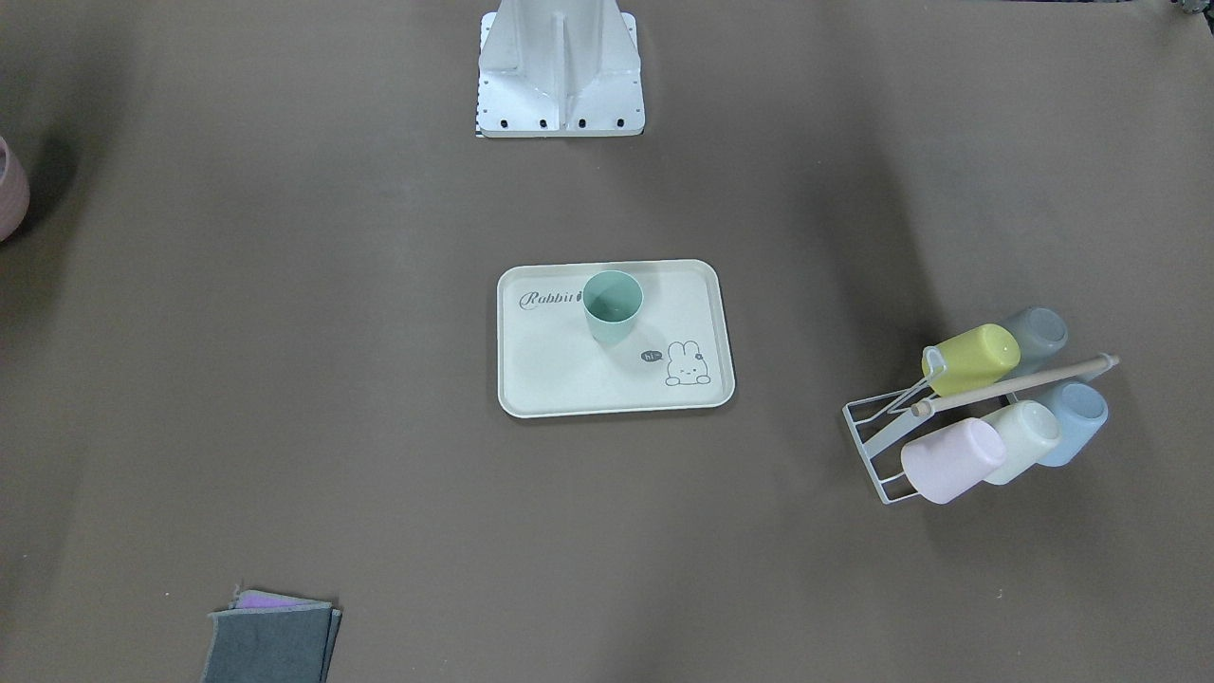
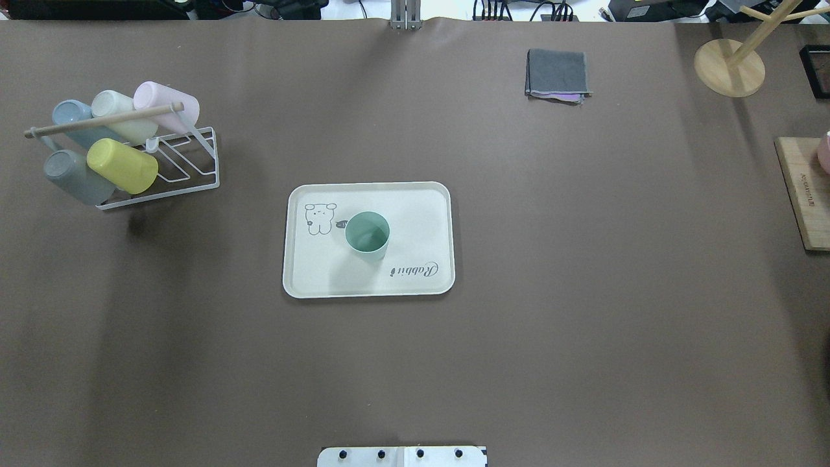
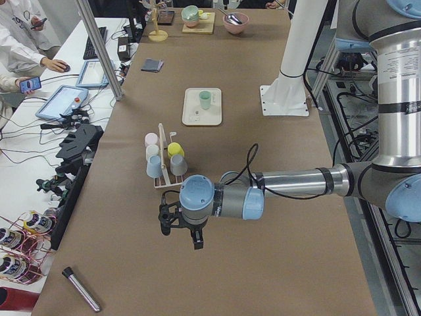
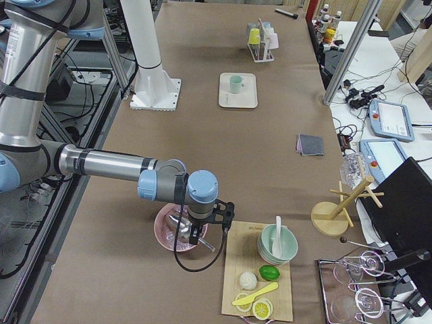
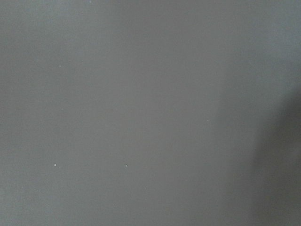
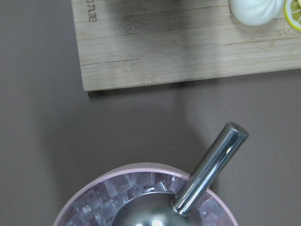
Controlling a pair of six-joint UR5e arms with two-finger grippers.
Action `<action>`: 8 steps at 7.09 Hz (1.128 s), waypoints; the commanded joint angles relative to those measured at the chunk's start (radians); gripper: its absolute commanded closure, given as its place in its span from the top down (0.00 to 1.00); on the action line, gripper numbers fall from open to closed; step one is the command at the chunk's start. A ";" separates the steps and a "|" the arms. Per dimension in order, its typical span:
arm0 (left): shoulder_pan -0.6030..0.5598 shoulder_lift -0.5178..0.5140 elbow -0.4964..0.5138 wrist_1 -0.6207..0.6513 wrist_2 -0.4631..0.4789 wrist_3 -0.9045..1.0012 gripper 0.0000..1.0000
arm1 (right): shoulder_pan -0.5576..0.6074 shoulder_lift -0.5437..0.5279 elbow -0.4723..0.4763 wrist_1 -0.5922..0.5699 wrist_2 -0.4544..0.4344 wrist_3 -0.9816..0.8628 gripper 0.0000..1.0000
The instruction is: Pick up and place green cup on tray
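The green cup [image 1: 612, 305] [image 2: 367, 235] stands upright and open side up on the cream tray [image 1: 569, 384] [image 2: 418, 207], near the "Rabbit" script and the bunny drawing. Both grippers are far from it and show only in the side views. My left gripper [image 3: 179, 232] hangs over bare table at the near end of the exterior left view, beyond the cup rack. My right gripper [image 4: 204, 229] hovers above a pink bowl of ice [image 4: 177, 229] at the other end. I cannot tell whether either one is open or shut.
A white wire rack [image 2: 165, 165] holds several coloured cups. A folded grey cloth [image 2: 557, 74] lies at the far side. A wooden board [image 2: 801, 194], a wooden stand [image 2: 729, 65] and a metal scoop [image 6: 207, 172] in the ice bowl are on my right.
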 commanded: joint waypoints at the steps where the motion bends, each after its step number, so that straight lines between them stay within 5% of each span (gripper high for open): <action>1: 0.001 -0.001 -0.001 0.000 0.000 0.000 0.98 | 0.000 0.002 0.000 0.002 0.001 0.000 1.00; 8: 0.001 0.000 -0.001 0.000 -0.002 -0.002 0.98 | -0.002 0.005 -0.005 0.002 -0.011 -0.002 1.00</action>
